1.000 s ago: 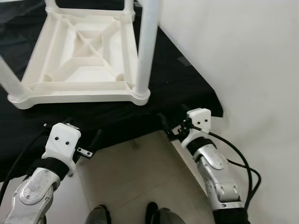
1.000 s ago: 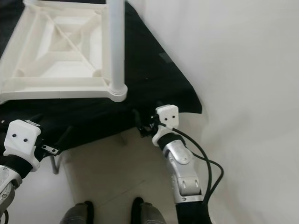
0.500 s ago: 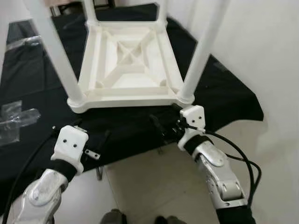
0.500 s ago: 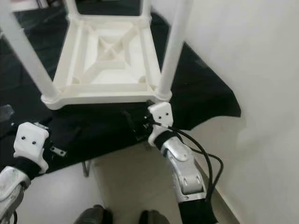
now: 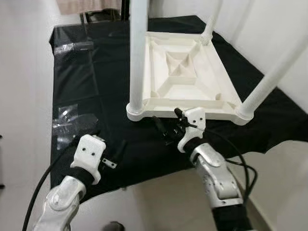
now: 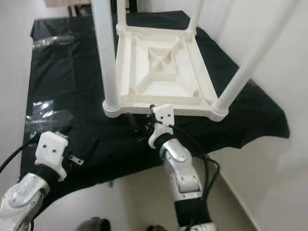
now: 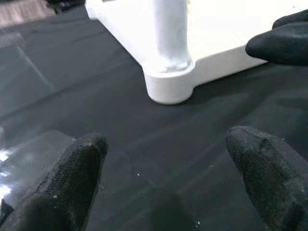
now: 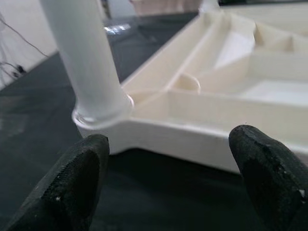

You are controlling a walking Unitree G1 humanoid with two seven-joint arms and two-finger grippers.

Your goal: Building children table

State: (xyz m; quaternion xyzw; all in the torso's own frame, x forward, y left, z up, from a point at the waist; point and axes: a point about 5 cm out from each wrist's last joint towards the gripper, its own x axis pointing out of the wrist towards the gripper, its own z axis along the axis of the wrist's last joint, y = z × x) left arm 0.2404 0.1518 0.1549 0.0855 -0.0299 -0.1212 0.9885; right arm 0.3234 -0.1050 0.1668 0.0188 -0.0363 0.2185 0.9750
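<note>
A white plastic children's table (image 5: 185, 72) lies upside down on a black cloth (image 5: 82, 86), with its legs pointing up. The near-left leg (image 5: 137, 53) stands in its corner socket (image 7: 169, 82). My right gripper (image 5: 168, 126) is open, just in front of the table's near rim beside that corner; the right wrist view shows the leg (image 8: 82, 57) and rim between its fingertips (image 8: 72, 178). My left gripper (image 5: 108, 144) is open and empty over the bare cloth, left of and nearer than that corner.
Clear plastic wrappers (image 5: 72, 120) lie on the cloth to the left, with another (image 5: 72, 47) farther back. The cloth's front edge (image 5: 144, 180) drops off just below my grippers. A white wall (image 5: 269, 29) runs close along the right side.
The whole view has swung and lifted, so the table now sits to the right with more cloth in sight. Both grippers stay open; the right one is now close to the near-left corner.
</note>
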